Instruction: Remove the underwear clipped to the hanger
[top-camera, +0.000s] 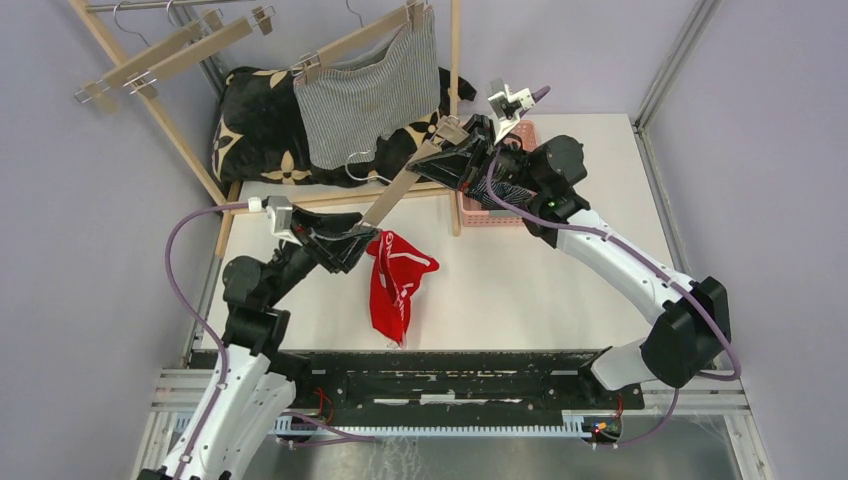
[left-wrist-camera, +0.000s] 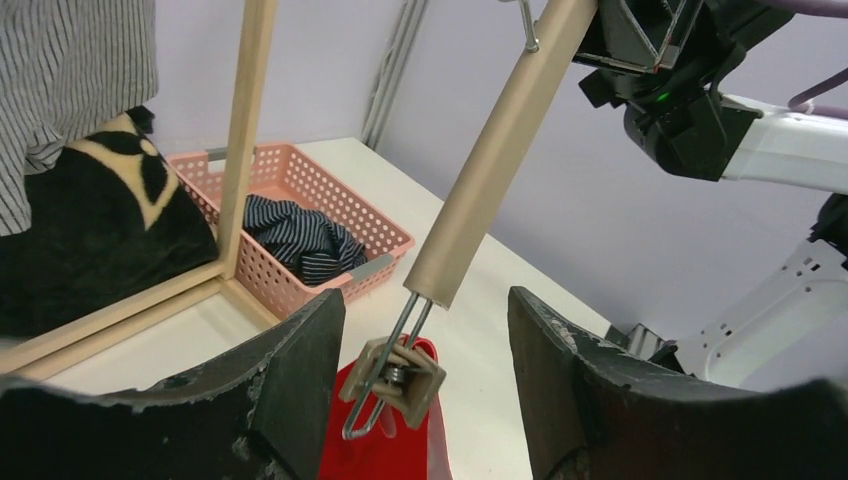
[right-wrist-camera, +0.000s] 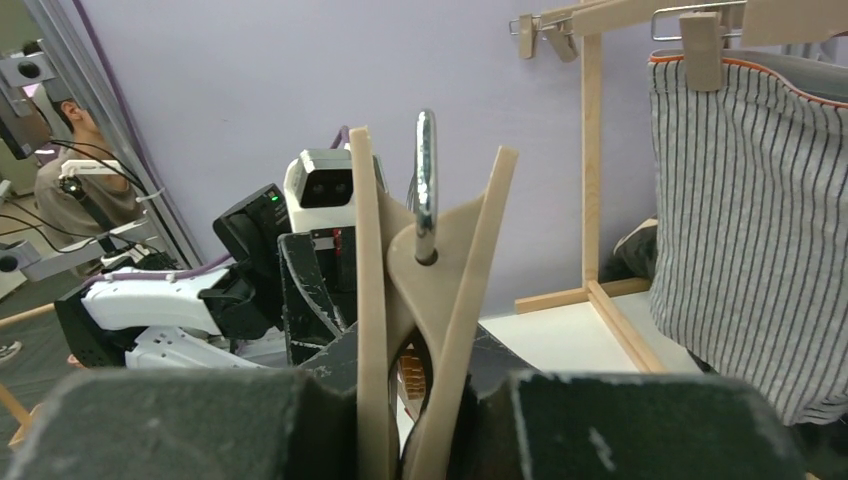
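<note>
Fingers (left-wrist-camera: 300, 380) of the left gripper (left-wrist-camera: 425, 390) are spread apart, 1 on each side of the metal clip (left-wrist-camera: 395, 385) at the lower end of the wooden hanger (left-wrist-camera: 500, 150). Nothing is gripped by them. The wooden hanger is clamped at its upper end by the right gripper (right-wrist-camera: 410, 420), which is held just above the pink basket (top-camera: 480, 216).

The navy striped underwear (left-wrist-camera: 300, 240) is lodged inside the basket. The red underwear (top-camera: 400, 285) hangs over the table (top-camera: 560, 290), left of the basket and nearer the arm bases, directly under the clip. It is pinched by the clip.

The grey striped underwear (top-camera: 370, 95) is clipped to another hanger (top-camera: 360, 40) on the wooden rack (top-camera: 455, 100), behind the basket and to its left, in front of the black cushion (top-camera: 250, 130).
</note>
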